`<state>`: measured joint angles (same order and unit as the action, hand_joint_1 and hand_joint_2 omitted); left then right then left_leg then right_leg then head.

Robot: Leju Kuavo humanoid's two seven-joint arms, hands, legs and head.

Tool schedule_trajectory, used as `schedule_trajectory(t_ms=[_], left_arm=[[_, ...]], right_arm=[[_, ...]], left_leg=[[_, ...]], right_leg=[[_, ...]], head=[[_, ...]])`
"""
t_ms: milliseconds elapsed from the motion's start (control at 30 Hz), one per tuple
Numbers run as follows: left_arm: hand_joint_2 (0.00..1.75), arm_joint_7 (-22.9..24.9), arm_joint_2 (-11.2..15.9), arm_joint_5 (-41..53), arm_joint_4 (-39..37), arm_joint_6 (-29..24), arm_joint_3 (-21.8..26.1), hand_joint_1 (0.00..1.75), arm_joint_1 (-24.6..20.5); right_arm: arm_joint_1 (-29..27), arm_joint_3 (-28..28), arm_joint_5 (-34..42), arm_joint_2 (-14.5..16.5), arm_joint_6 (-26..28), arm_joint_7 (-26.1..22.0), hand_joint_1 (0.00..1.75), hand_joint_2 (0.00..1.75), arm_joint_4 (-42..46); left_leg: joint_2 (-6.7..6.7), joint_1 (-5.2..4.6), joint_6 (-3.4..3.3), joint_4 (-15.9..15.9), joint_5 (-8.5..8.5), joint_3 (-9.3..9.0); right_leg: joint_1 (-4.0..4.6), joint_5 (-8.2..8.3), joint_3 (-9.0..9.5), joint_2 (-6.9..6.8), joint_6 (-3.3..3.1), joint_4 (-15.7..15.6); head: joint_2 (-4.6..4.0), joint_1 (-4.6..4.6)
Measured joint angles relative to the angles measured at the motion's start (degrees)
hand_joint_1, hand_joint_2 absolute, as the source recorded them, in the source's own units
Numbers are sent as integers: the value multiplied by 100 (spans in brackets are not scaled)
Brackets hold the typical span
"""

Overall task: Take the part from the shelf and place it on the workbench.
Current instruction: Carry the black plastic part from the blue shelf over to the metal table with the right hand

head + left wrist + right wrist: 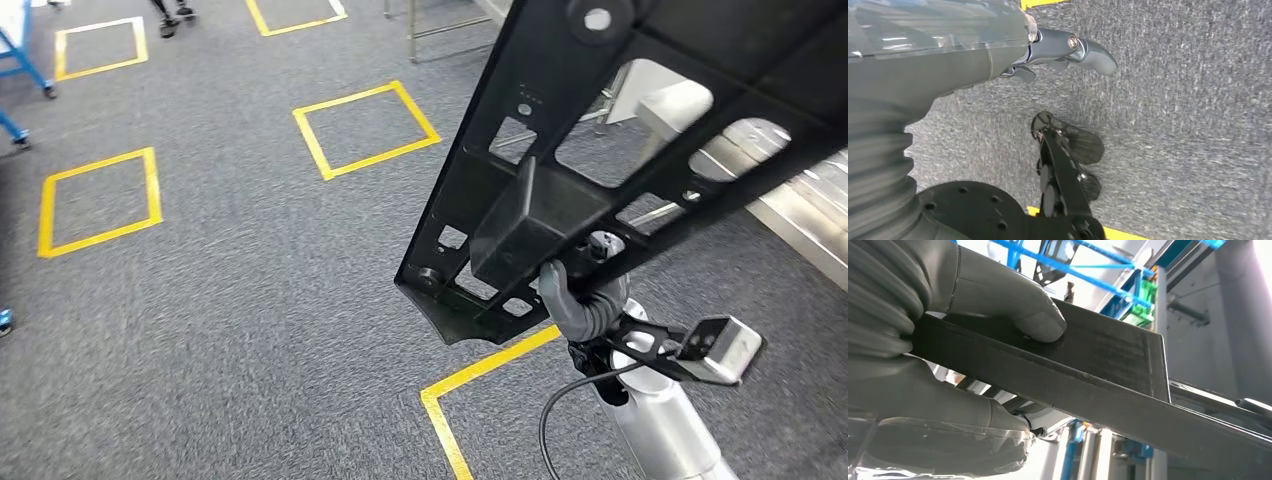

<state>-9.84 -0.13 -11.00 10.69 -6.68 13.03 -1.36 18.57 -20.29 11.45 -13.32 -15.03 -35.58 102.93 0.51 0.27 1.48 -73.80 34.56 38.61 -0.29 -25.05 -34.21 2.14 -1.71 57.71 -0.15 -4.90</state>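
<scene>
A large flat black part (640, 130) with several cut-outs slants across the right of the head view, high above the carpet. My right hand (583, 300) grips it from below near its lower end. In the right wrist view the grey thumb and fingers (998, 305) clamp the part's dark edge (1108, 365). My left hand (1063, 52) hangs over the grey carpet in the left wrist view, fingers only slightly bent and holding nothing.
Yellow taped squares (365, 128) mark the grey carpet. A metal bench edge (790, 215) runs along the right. Blue cart legs (25, 70) stand at the far left, and a person's feet (172, 15) show at the top. Blue racking (1088, 275) shows behind the part.
</scene>
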Motion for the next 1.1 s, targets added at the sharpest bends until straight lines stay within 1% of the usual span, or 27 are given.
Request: schedule_trajectory(t_ms=[33,67,100,167,200,233,267,333,400,433,467,500,533,567,633,667,700,767,800,833,900,933,967,1000,1033,1067,1100], left_arm=[[175,1,-7,-10,0,-16,14,0,1],[175,2,-13,-18,0,-28,25,0,2],[175,4,-16,-29,-1,-39,33,0,2],[175,7,-28,-44,-1,-54,52,0,-2],[175,5,-34,-49,-1,-59,62,0,-11],[175,2,-42,-49,0,-61,71,0,-22],[175,-3,-54,-50,0,-63,79,0,-35],[175,-17,-73,-50,0,-63,102,0,-46],[175,-28,-83,-49,0,-51,121,0,-37],[175,-34,-85,-48,0,-28,129,0,-30],[175,-38,-85,-44,0,6,135,0,-26],[175,-43,-87,-35,0,47,140,0,-25],[175,-48,-89,-21,0,85,143,0,-25],[175,-50,-92,-5,0,109,144,0,-27],[175,-52,-97,29,0,132,144,0,-30],[175,-56,-98,46,0,138,144,0,-31],[175,-61,-98,60,0,144,144,0,-33],[175,-76,-98,86,0,158,144,0,-38],[175,-85,-98,93,0,165,144,0,-43],[175,-91,-98,101,0,169,144,0,-44],[175,-98,-99,127,0,180,142,0,-36],[175,-97,-100,140,0,183,142,0,-27],[175,-97,-101,151,0,187,141,0,-15],[175,-97,-101,156,0,187,141,0,-6],[175,-97,-101,158,0,188,142,0,1],[175,-97,-101,159,0,188,142,0,3],[175,-97,-100,160,0,187,142,0,3]], right_arm=[[44,-4,9,-1,-24,-2,175,175,-58],[92,-10,11,-1,-48,-10,175,175,-106],[140,-15,10,-1,-71,-22,175,175,-149],[227,-21,2,-1,-96,-39,175,175,-219],[256,-21,-2,-1,-108,-43,175,175,-247],[279,-20,-6,-1,-124,-43,175,175,-271],[294,-16,-9,1,-143,-43,175,175,-295],[344,-1,-11,11,-167,-45,175,175,-339],[388,11,-9,26,-170,-47,175,175,-383],[393,15,-7,31,-173,-48,175,175,-409],[378,25,-5,33,-180,-48,175,175,-432],[354,41,-5,34,-188,-50,175,175,-450],[327,63,-12,34,-201,-53,175,175,-464],[302,88,-23,34,-216,-59,175,175,-468],[267,139,-49,34,-237,-80,175,175,-463],[247,166,-57,34,-240,-92,175,175,-450],[216,195,-68,34,-240,-102,175,175,-432],[107,267,-99,34,-237,-114,175,175,-377],[43,306,-115,34,-235,-116,175,175,-340],[-14,341,-127,32,-234,-117,175,175,-298],[-109,397,-146,26,-233,-118,175,175,-214],[-165,421,-157,22,-233,-118,175,175,-184],[-232,447,-173,20,-233,-119,175,175,-160],[-302,475,-191,20,-233,-120,175,175,-139],[-365,502,-209,20,-234,-122,175,175,-119],[-416,531,-223,20,-241,-126,175,175,-94],[-455,558,-233,21,-252,-128,175,175,-65]], left_leg=[[-16,8,0,193,-172,-75],[-83,22,-6,578,-410,-239],[-229,40,-18,977,-587,-412],[-462,60,-55,1493,-760,-629],[-504,54,-78,1547,-745,-649],[-448,51,-106,1566,-761,-653],[-384,56,-142,1593,-782,-664],[-242,74,-222,1652,-819,-692],[-95,68,-271,1674,-823,-702],[-22,62,-278,1672,-817,-699],[49,58,-280,1670,-809,-698],[120,56,-277,1668,-800,-702],[187,55,-270,1666,-789,-710],[254,54,-257,1665,-774,-727],[368,30,-212,1661,-734,-767],[422,12,-183,1659,-715,-784],[475,-4,-152,1661,-699,-798],[571,-9,-82,1673,-670,-835],[537,1,-45,1652,-630,-846],[435,13,-14,1547,-536,-814],[147,36,19,968,-195,-559],[58,40,25,538,-3,-352],[19,40,26,162,119,-160],[3,39,23,-45,131,-36],[-8,38,13,-14,17,-21],[-36,38,-5,254,-195,-116],[-133,40,-32,675,-447,-283]], right_leg=[[-2,0,1,75,7,11],[-5,-3,1,148,18,28],[-2,-9,-7,214,40,50],[-8,-6,-50,331,104,86],[-19,7,-75,384,144,87],[-28,27,-92,442,184,77],[-34,34,-103,440,215,70],[-19,-82,-197,198,265,247],[-24,-410,-507,-108,299,882],[-38,-573,-704,-156,316,1276],[-50,-657,-852,-173,330,1571],[-58,-632,-898,-186,339,1659],[-63,-515,-830,-210,340,1528],[-60,-322,-641,-272,330,1175],[-20,-49,-220,-530,281,378],[6,9,-97,-612,252,134],[32,3,-61,-640,224,44],[42,11,-71,-494,165,32],[29,18,-65,-430,135,17],[14,27,-56,-368,103,0],[-6,37,-45,-252,53,-18],[-1,35,-45,-186,37,-18],[6,34,-44,-112,29,-16],[11,32,-41,-29,26,-13],[15,31,-36,57,25,-8],[16,29,-28,144,28,-1],[11,25,-23,227,34,6]], head=[[0,-1],[0,-1],[0,-1],[-1,-1],[-1,-1],[-1,-1],[-1,0],[-1,1],[-1,1],[-1,1],[0,1],[0,1],[0,1],[0,1],[0,1],[0,1],[0,1],[0,1],[-1,1],[-1,0],[-1,0],[-1,0],[-1,0],[-1,0],[-1,-1],[-1,-1],[-1,-1]])
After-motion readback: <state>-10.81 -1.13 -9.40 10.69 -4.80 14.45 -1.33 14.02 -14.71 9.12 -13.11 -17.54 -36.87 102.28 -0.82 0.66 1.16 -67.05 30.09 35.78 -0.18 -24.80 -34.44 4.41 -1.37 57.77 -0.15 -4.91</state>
